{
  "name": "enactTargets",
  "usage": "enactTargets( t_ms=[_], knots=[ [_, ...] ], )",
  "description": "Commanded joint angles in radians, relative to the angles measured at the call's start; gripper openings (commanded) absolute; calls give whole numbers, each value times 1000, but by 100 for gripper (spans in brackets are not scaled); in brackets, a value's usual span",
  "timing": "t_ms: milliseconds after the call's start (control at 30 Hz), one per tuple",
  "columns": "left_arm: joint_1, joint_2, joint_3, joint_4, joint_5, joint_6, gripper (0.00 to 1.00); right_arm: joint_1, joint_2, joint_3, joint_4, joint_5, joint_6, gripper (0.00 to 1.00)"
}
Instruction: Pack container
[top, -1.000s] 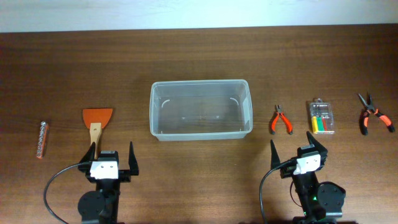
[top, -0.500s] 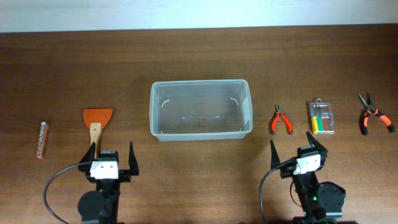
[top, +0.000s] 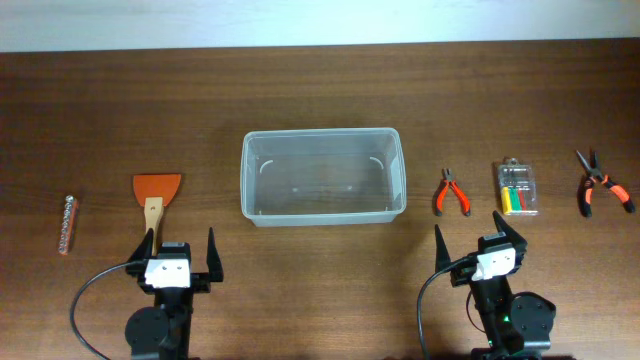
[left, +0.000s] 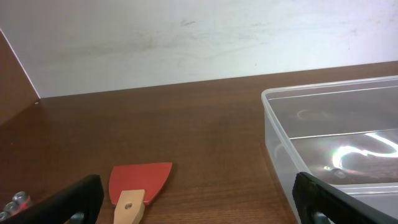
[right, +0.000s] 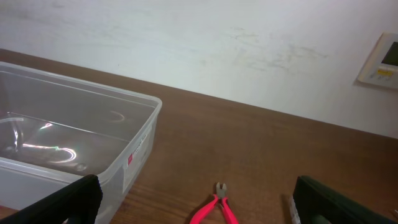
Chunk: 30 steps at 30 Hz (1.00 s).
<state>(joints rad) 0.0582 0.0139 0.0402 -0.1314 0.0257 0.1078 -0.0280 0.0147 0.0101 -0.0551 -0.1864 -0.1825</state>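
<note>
The left claw (top: 180, 242) and the right claw (top: 475, 238) both stand spread wide, gripping nothing, high over the near edge of the table (top: 320, 90). The container (top: 322, 178) sits ahead of them and between the two, its floor bare but for glints of light. A red-and-white sticker (right: 132, 157) on its end wall faces the right claw, but its print is too small to read. Just ahead of the left claw lies an orange scraper (top: 155, 195). Ahead of the right claw lie small orange pliers (top: 452, 192) and a clear case of coloured bits (top: 518, 188). Bare wood separates each claw from the container's near rim.
</note>
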Motion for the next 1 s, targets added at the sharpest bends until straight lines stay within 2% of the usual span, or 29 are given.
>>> enactTargets(
  t_ms=[0, 400, 567, 700, 800, 967],
  knots=[
    [-5, -8, -7, 0, -4, -10, 99, 10, -6, -5, -5, -27, 7, 98],
    [-5, -8, -7, 0, -5, -10, 99, 8, -6, -5, 18, 21, 4, 99],
    [-5, -8, -7, 0, -4, -10, 99, 8, -6, -4, 72, 59, 119, 99],
    [-5, -8, -7, 0, -5, -10, 99, 5, -6, 48, 75, 248, 196, 99],
    [-5, -8, -7, 0, -4, -10, 99, -15, -4, 164, -8, 382, 207, 99],
    [-5, -8, -7, 0, -5, -10, 99, -96, 70, 469, -362, 457, 204, 99]
  ],
)
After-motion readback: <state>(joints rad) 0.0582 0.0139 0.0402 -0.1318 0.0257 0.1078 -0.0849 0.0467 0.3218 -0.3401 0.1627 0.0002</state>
